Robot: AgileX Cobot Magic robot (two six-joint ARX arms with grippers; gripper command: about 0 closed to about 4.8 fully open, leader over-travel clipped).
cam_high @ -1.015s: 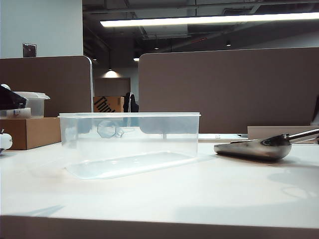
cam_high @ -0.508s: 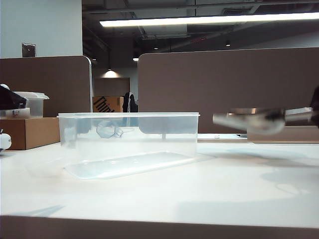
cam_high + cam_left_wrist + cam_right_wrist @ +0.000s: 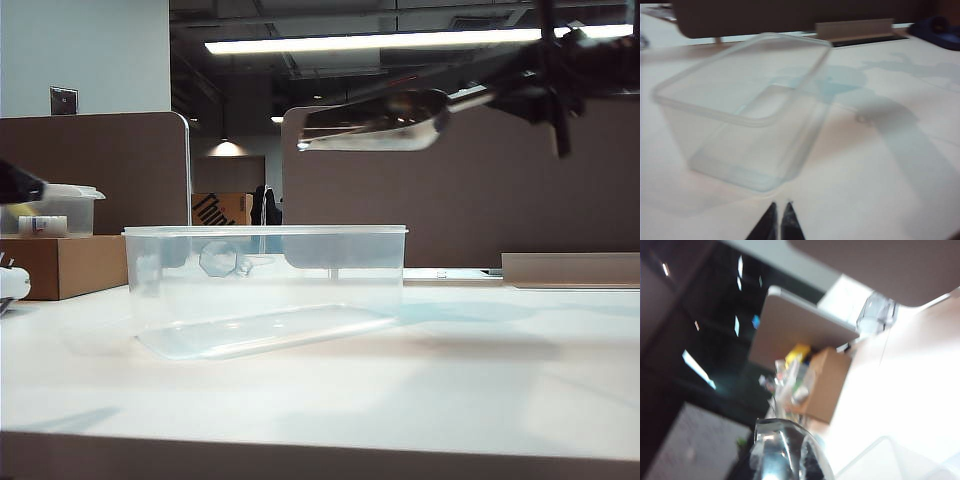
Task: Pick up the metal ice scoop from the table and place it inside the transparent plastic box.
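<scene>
A cardboard box (image 3: 60,265) carrying a small lidded container (image 3: 62,208) stands left of the box (image 3: 265,285) on the desk (image 3: 400,390). The right gripper (image 3: 545,85) clamps the handle of the scoop (image 3: 375,120), high above the box's right half. The left gripper (image 3: 778,222), closed and empty, hovers near the box.

Brown office partitions (image 3: 460,180), dark open ceiling with a long fluorescent light strip (image 3: 400,42), pale wall (image 3: 85,50).

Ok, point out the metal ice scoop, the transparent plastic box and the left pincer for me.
metal ice scoop (image 3: 385,120), exterior view, on its bowl.
transparent plastic box (image 3: 262,232), exterior view, on its front rim.
left pincer (image 3: 778,216), left wrist view, between its closed fingertips.
</scene>
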